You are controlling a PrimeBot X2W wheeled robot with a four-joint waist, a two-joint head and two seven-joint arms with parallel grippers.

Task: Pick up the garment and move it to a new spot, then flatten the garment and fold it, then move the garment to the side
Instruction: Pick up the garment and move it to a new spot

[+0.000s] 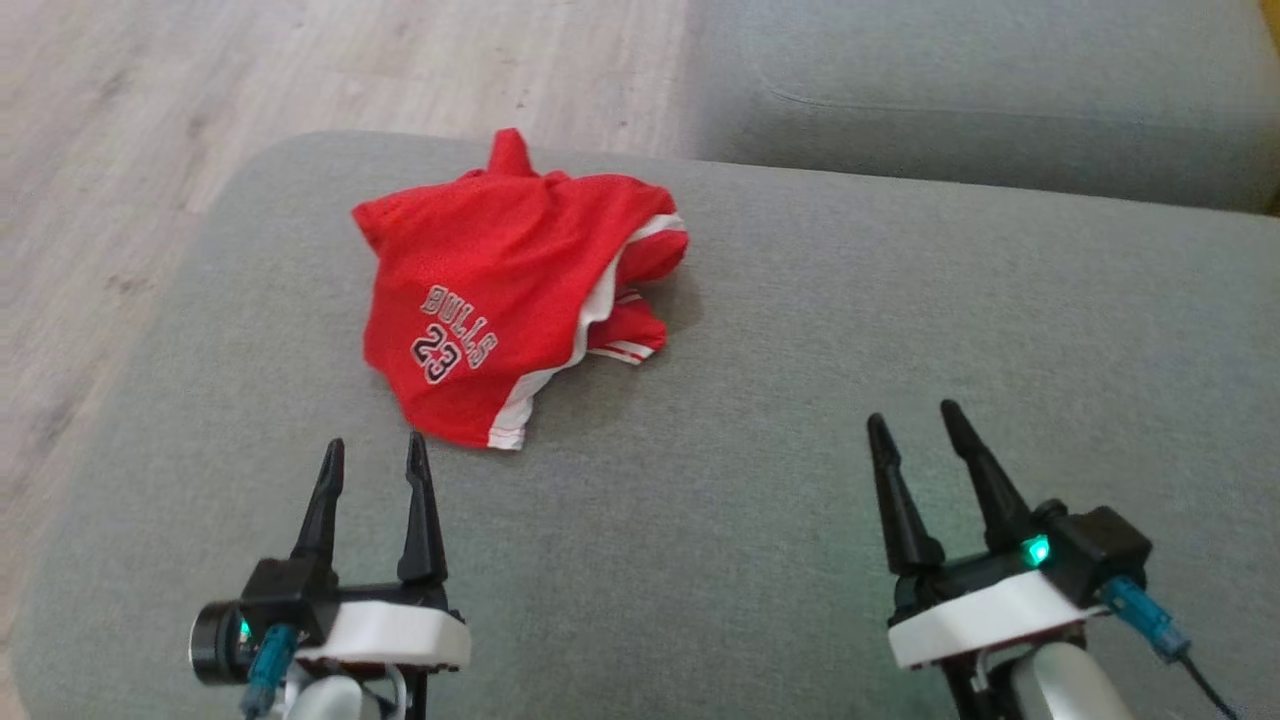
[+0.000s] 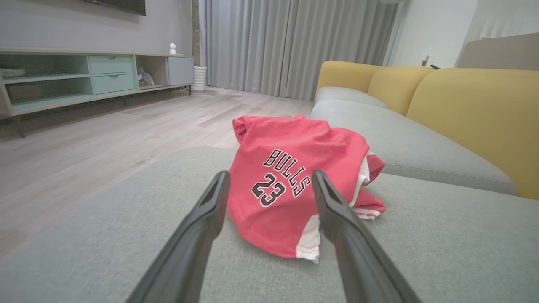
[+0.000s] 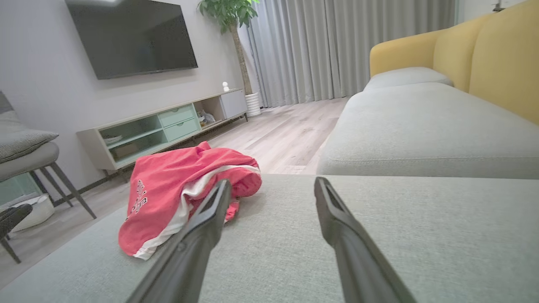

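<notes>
1. Red jersey (image 1: 500, 290) lies crumpled on the grey cushion (image 1: 760, 330), over towards its far left.
2. Left gripper (image 1: 375, 442) hovers just short of the hem, fingers spread wide, empty.
3. Right gripper (image 1: 912, 413) sits well apart from it, also spread wide, holding nothing.

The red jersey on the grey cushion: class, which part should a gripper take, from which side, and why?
Probably the white-trimmed hem corner of the jersey, approached from the robot's side by the open left gripper. It juts out flat from the crumpled heap toward that gripper, a thin edge easy to pinch off the cushion.
</notes>
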